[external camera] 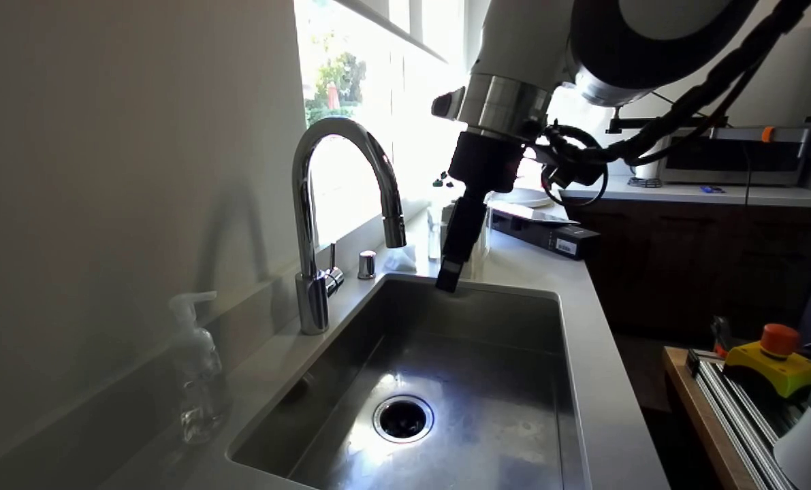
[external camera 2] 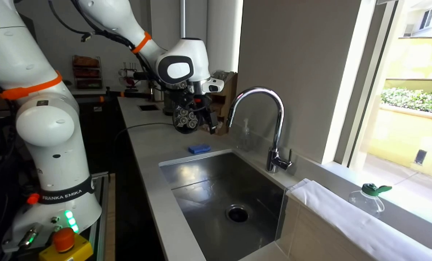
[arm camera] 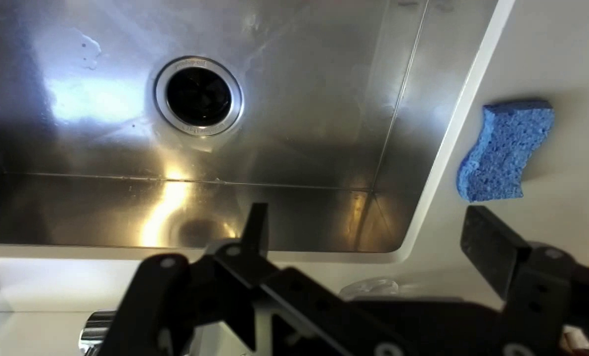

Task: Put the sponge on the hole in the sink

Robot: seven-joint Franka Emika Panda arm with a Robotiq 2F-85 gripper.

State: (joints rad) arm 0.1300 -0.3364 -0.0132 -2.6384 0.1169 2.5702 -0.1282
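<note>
The blue sponge (external camera 2: 199, 148) lies on the counter just beyond the sink's end rim. It also shows in the wrist view (arm camera: 509, 151) at the right, a wavy-edged block. It is out of view in an exterior view. The stainless sink (external camera: 487, 381) shows in both exterior views (external camera 2: 197, 197). Its hole (external camera: 403, 420) is a round, dark drain with a metal rim, uncovered, also seen in the wrist view (arm camera: 199, 96). My gripper (arm camera: 368, 215) is open and empty, fingers wide apart. It hangs above the counter and sink corner, apart from the sponge (external camera 2: 212, 128).
A tall chrome faucet (external camera: 347, 126) arches over the sink's side, also in an exterior view (external camera 2: 279, 112). A clear soap dispenser (external camera: 201, 388) stands near the sink corner by the wall. A box with a white cloth (external camera 2: 346, 214) stands at the sink's opposite end, near a green-capped bottle (external camera 2: 368, 197).
</note>
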